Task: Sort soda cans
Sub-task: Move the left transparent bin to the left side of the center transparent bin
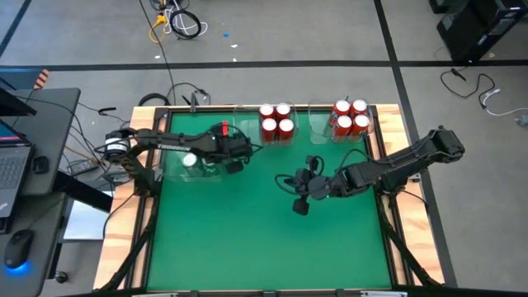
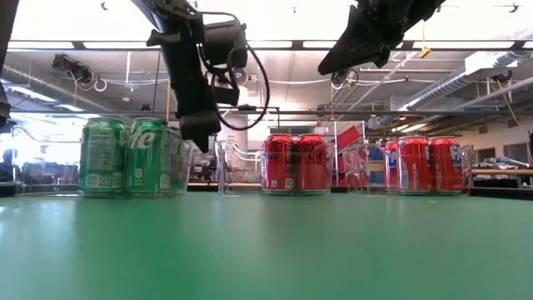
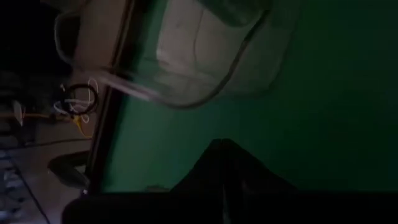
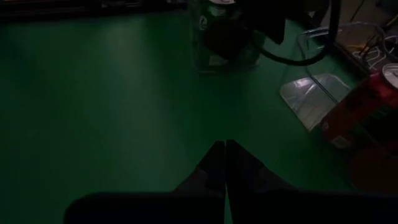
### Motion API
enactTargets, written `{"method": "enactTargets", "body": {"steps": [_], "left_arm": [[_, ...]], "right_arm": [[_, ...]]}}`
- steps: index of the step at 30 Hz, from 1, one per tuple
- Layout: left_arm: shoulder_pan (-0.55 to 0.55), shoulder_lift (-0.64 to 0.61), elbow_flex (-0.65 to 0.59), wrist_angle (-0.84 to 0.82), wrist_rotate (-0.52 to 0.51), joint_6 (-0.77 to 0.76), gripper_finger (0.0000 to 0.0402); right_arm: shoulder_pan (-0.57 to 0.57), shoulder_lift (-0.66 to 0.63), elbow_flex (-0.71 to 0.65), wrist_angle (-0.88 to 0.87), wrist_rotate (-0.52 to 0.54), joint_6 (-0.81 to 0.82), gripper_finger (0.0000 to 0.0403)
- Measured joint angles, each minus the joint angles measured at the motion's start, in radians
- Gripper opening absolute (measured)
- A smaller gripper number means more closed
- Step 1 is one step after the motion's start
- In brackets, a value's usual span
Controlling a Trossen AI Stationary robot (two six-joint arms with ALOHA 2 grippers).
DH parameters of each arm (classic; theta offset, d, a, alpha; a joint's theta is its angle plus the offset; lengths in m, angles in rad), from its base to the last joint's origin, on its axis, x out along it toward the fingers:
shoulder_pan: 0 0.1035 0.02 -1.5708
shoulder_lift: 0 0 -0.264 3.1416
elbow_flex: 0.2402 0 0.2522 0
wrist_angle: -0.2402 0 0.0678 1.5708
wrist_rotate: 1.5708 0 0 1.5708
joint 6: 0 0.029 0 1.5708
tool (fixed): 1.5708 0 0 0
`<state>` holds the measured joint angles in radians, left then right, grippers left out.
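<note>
While empty, right hand [image 4: 225,149] closed, above table [image 4: 93,93]

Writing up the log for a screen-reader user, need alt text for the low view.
Level view across a green table: two green soda cans at left with the left arm hanging beside them, and two groups of red soda cans in clear trays at centre and right. The right arm shows at top right; both end effectors are visible.

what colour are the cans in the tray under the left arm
Green, with white lettering; the green soda cans show best in the low view.
</note>
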<state>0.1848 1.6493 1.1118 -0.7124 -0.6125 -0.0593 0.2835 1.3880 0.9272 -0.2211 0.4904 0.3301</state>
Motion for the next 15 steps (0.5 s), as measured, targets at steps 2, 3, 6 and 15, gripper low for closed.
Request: {"method": "enactTargets", "body": {"steps": [2,3,6,15], "left_arm": [[0.009,-0.004,0.000,-0.010,0.006,0.000,0.0000],[0.009,-0.012,0.000,-0.019,0.008,0.000,0.0000],[-0.024,-0.047,0.003,-0.038,0.059,-0.004,0.0000],[-0.247,-0.193,0.058,-0.254,0.209,-0.276,0.0000]], "right_arm": [[0.008,0.000,0.000,-0.003,0.014,0.000,0.0000],[0.011,0.000,0.000,-0.005,0.018,0.000,0.0000],[0.022,0.000,0.000,-0.012,0.022,0.000,0.0000],[0.038,0.001,0.000,-0.049,0.067,0.016,0.0000]]}}
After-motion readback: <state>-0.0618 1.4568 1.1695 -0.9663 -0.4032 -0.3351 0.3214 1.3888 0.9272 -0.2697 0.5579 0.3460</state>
